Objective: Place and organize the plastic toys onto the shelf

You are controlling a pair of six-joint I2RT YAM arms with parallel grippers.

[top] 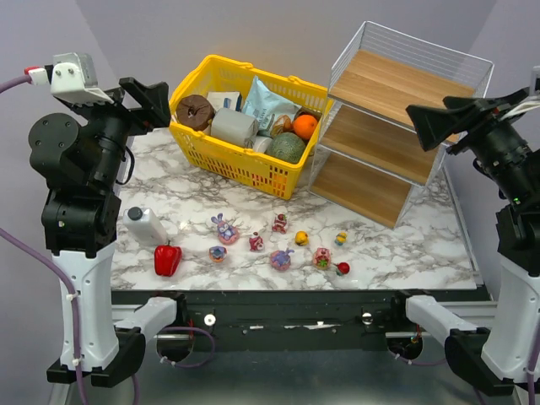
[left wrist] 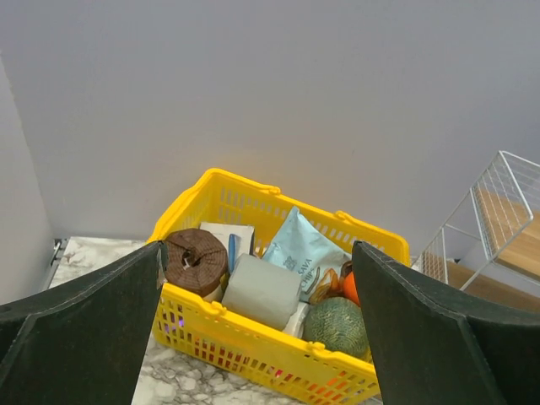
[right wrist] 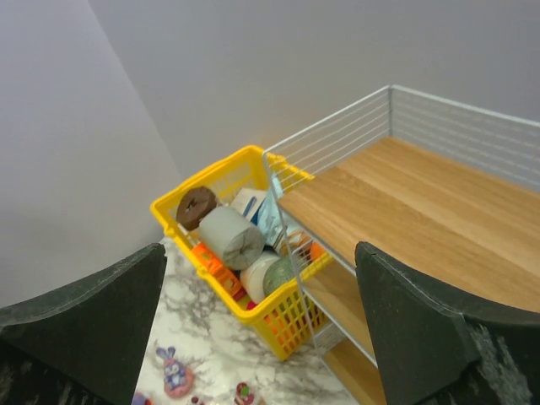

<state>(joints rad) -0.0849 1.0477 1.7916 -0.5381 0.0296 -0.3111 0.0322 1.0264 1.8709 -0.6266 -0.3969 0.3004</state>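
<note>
Several small plastic toys lie on the marble table near its front edge: a pink-purple bunny [top: 224, 229], a second bunny [top: 282, 259], red-pink figures [top: 256, 242] [top: 280, 223], yellow ducks [top: 301, 238] [top: 341, 239] and a small red one [top: 342, 268]. The three-tier wooden shelf [top: 396, 118] stands at the back right with bare boards. My left gripper [top: 164, 103] is open and empty, held high over the table's left side. My right gripper [top: 419, 126] is open and empty, held high beside the shelf. The right wrist view shows the shelf [right wrist: 405, 202] and one bunny [right wrist: 175, 374].
A yellow basket [top: 245, 169] full of groceries stands at the back centre, touching the shelf; it is in the middle of the left wrist view [left wrist: 253, 337]. A white bottle [top: 145, 225] and a red bell pepper [top: 167, 260] lie at the front left.
</note>
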